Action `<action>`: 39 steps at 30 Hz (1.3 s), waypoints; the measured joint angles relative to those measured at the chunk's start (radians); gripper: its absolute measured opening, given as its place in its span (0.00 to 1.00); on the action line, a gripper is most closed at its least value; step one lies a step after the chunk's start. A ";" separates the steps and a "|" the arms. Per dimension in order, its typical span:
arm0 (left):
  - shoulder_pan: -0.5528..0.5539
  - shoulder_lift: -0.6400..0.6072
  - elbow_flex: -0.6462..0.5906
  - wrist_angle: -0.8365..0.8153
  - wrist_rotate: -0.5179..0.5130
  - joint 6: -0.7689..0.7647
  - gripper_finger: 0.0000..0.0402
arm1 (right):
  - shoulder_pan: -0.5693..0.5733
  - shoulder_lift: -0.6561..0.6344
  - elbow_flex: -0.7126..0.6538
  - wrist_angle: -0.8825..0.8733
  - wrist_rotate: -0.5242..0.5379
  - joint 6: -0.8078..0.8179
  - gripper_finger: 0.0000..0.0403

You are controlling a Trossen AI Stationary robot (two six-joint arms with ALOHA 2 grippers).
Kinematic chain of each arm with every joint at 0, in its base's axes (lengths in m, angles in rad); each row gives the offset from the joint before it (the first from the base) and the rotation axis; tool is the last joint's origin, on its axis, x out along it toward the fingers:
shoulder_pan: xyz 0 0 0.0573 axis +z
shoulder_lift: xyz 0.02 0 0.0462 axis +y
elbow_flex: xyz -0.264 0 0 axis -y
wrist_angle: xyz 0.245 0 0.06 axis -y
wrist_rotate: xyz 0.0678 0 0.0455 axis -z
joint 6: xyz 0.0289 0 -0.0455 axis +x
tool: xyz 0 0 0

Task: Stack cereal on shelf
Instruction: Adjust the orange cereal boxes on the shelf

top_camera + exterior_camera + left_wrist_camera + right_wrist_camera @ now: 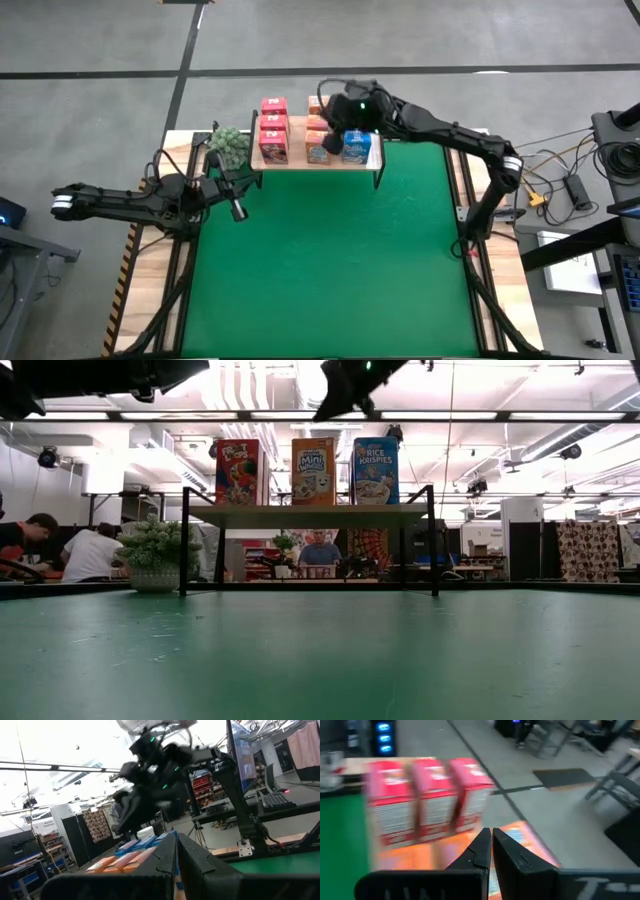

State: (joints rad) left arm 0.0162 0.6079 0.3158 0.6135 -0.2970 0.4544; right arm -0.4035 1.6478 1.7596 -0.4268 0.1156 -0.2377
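The cereal boxes stand in rows on the shelf [300,164] at the table's far edge: pink-red [273,130], orange [318,152] and blue [357,148]. In the low view the front three, red [238,472], orange [313,471] and blue [375,470], stand upright on the shelf board [310,515]. My right gripper [330,138] [491,840] hovers shut above the orange row, clear of the box tops, and faces the red boxes [420,800]. My left gripper [238,210] [177,847] waits shut at the table's left, raised off the mat.
A small green plant [230,145] [157,550] in a pot stands just left of the shelf. The green mat [330,260] stretches out in front of the shelf. Cables and gear [560,185] lie off the right edge. People [320,550] sit in the room behind.
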 joint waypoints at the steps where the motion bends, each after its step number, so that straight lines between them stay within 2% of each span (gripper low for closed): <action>1: 0.000 0.000 0.000 -0.005 0.000 -0.002 0.00 | 0.020 -0.011 0.000 -0.023 -0.016 -0.009 0.02; 4: -0.001 -0.012 0.000 -0.038 0.000 -0.015 0.00 | 0.088 -0.043 -0.023 -0.045 -0.071 -0.031 0.02; 7: -0.007 -0.047 0.000 -0.077 0.001 -0.046 0.00 | 0.163 -0.088 -0.103 -0.016 -0.088 -0.064 0.02; 11: -0.009 -0.120 0.001 -0.185 0.050 -0.093 0.00 | 0.245 -0.178 -0.272 0.071 -0.093 -0.083 0.02; 14: -0.009 -0.201 0.001 -0.306 0.132 -0.143 0.00 | 0.278 -0.270 -0.429 0.173 -0.093 -0.098 0.02; 18: -0.009 -0.308 0.001 -0.448 0.265 -0.243 0.00 | 0.289 -0.400 -0.647 0.324 -0.101 -0.086 0.02; 23: -0.009 -0.412 0.001 -0.601 0.282 -0.378 0.00 | 0.288 -0.551 -0.867 0.514 -0.116 -0.035 0.02; 28: -0.009 -0.458 0.001 -0.664 0.282 -0.420 0.00 | 0.285 -0.660 -0.995 0.561 -0.114 0.012 0.02; 31: -0.009 -0.468 0.001 -0.685 0.281 -0.419 0.00 | 0.285 -0.694 -1.056 0.587 -0.107 0.036 0.02; 35: -0.009 -0.465 0.001 -0.683 0.281 -0.419 0.00 | 0.285 -0.705 -1.122 0.657 -0.022 0.051 0.02; 39: -0.009 -0.456 0.001 -0.671 0.280 -0.422 0.00 | 0.285 -0.662 -1.173 0.755 0.015 0.086 0.02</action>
State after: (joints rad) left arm 0.0071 0.1523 0.3164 -0.0573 -0.0170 0.0321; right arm -0.1184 0.9861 0.5869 0.3282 0.1310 -0.1513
